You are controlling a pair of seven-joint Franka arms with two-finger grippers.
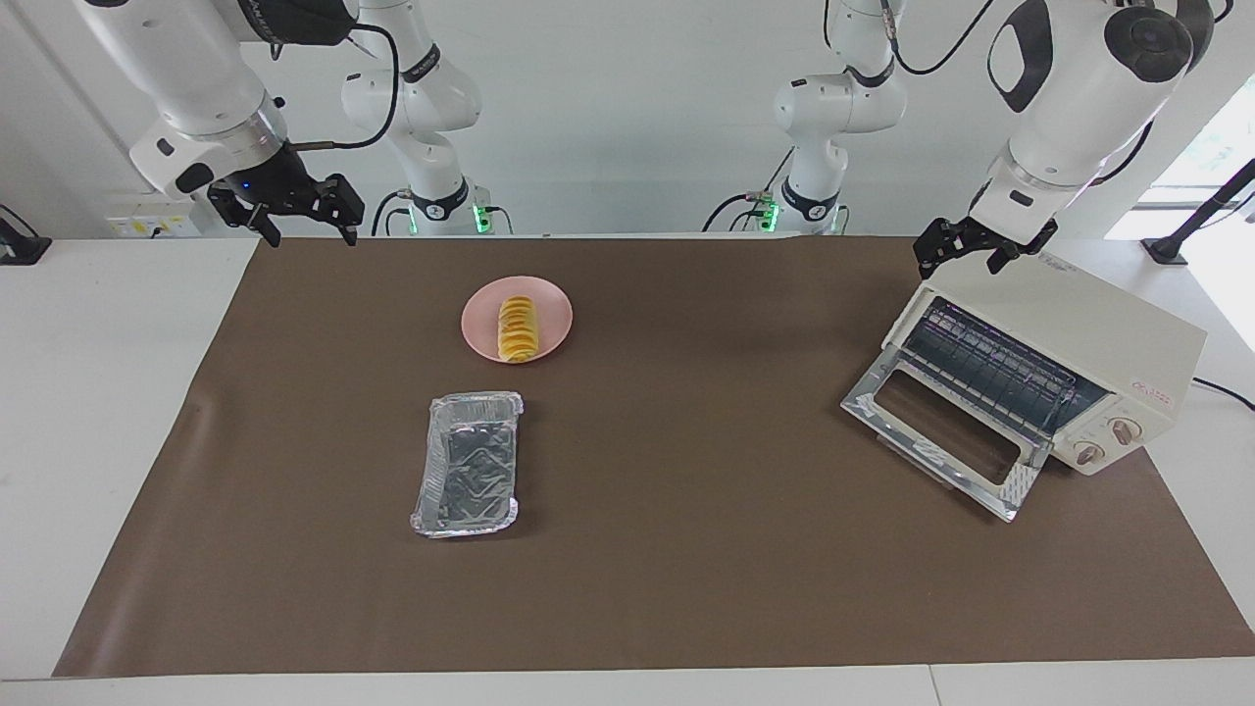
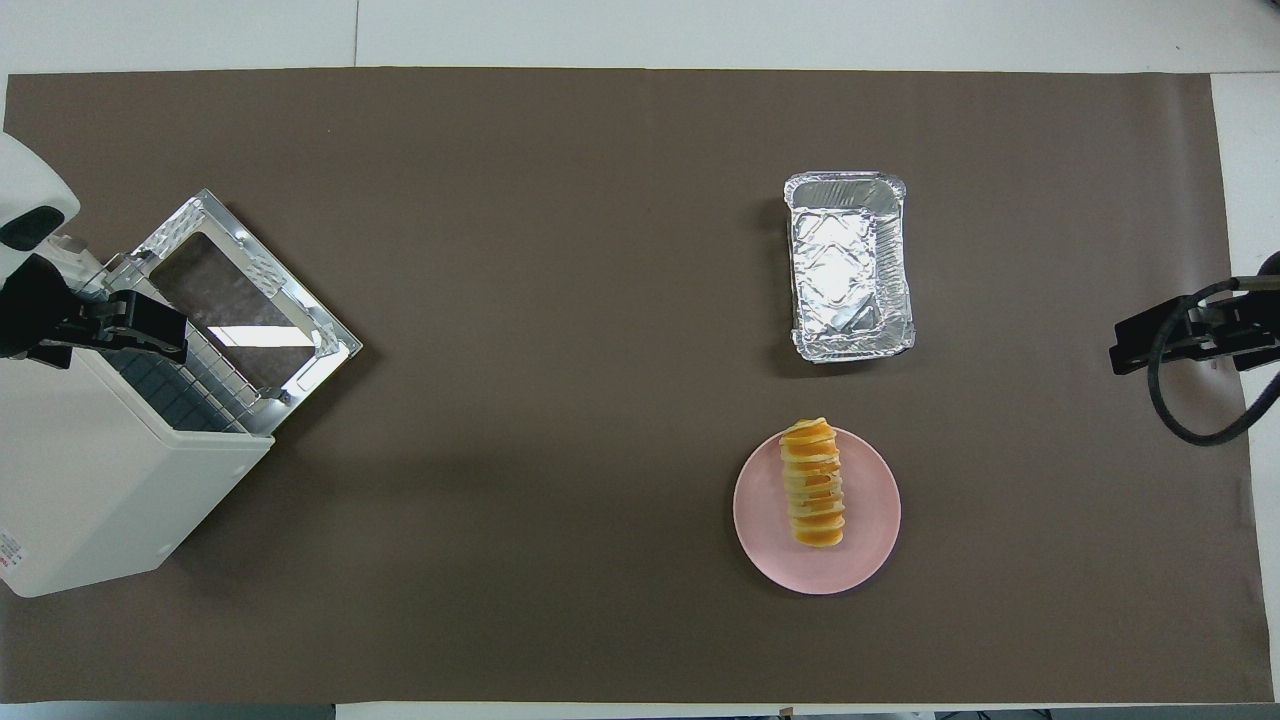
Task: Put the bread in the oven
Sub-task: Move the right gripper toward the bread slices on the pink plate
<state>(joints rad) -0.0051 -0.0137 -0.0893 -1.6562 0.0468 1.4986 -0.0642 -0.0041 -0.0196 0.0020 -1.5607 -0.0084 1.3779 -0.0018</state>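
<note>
while on plate, bread (image 1: 519, 328) | well apart from right pincer (image 1: 309, 224)

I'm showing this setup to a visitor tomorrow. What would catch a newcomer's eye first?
Probably the yellow-orange bread on its pink plate, toward the right arm's end of the table. Next, the cream oven at the left arm's end, its door dropped open. A foil tray sits empty, farther from the robots than the plate.

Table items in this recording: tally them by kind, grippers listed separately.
Bread: 1, on the plate
Pink plate: 1
Foil tray: 1, empty
Oven: 1, door down
Total on the table: 4
Grippers: 2, left gripper over the oven, right gripper at the table's edge; both open, empty
</note>
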